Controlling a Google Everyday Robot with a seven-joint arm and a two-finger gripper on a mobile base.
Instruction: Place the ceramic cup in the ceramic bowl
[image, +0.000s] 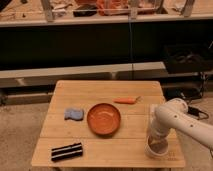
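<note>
The tool sits at the end of the white robot arm, which reaches down over the front right corner of the light wooden counter. Its fingers are together, clamped on the rim of the small round white ceramic cup. The cup stands on the counter there, well apart from the wide, glossy orange-brown ceramic bowl at the counter's middle. A soft blue sponge lies just left of the bowl. A flat black ribbed block lies near the front left edge, and a slim orange carrot-shaped piece lies behind the bowl to its right.
</note>
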